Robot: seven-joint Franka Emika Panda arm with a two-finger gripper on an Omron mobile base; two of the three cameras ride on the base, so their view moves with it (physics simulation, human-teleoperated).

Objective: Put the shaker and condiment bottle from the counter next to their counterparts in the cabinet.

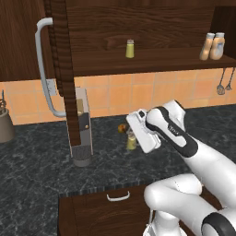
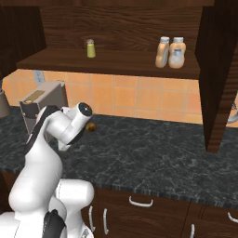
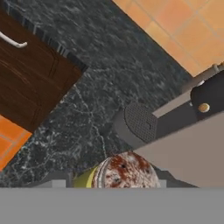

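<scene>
In the left base view the white arm bends over the dark worktop (image 1: 37, 161) in the middle of the frame, and the shaker (image 1: 132, 141) stands on the worktop just below and behind the hand, partly covered by it. A small round brown thing (image 1: 122, 128) lies near it to the upper left. On the cabinet (image 1: 138, 27) shelf, a second shaker (image 1: 130, 48) stands in the upper middle and two condiment bottles (image 1: 212, 46) stand side by side in the upper right. A grey machine (image 1: 82, 129) stands at the left of the centre. In the right base view the hand is at the left middle, above the worktop. In the hand view the white and reddish-brown cap of the shaker appears at the bottom centre, very close to the gripper (image 3: 116, 186); the fingertips are hidden, so I cannot tell if the gripper is wide, narrow or already holds the shaker.
</scene>
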